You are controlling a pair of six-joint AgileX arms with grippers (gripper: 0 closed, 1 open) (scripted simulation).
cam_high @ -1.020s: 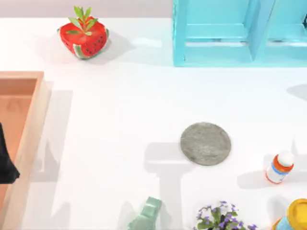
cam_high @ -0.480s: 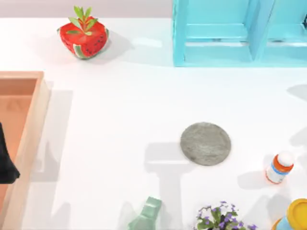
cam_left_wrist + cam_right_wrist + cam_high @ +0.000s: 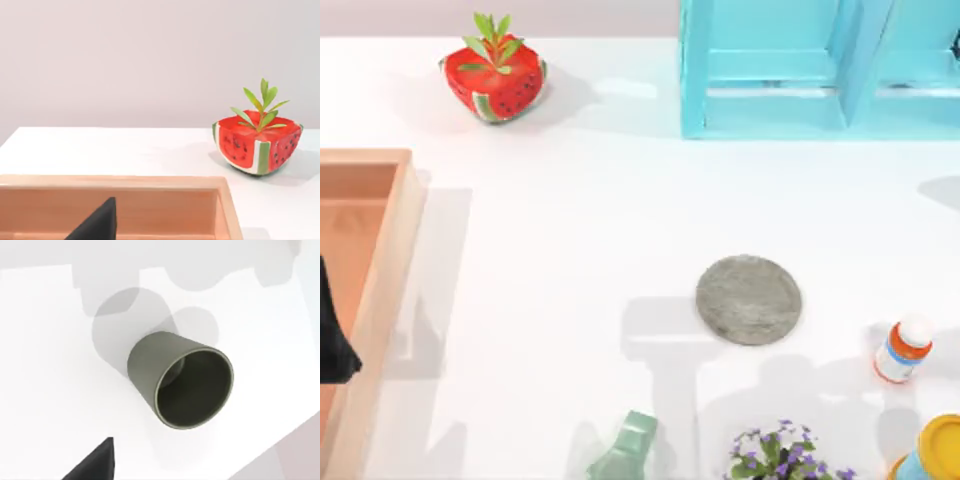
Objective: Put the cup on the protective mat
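Pincer of right arm looks down on cup (image 3: 180, 385), upright on white surface (image 3: 45, 360); you cannot tell its finger state. Protective mat (image 3: 749, 299) bare, mid-surface. Off-centre closing may tip cup; nothing crowds your path. Left arm parked over wooden tray (image 3: 380, 250)

No text can be read; the small bottle's (image 3: 902, 349) label seems blank.

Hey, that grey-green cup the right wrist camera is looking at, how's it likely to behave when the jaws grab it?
The cup looks stiff and thin-walled, so it should hold its shape. It's empty, so probably light for its size. Its smooth sides taper toward the base and it has no handle, so it might slip in a loose grip. Standing upright on the table, it could tip if nudged near the rim.
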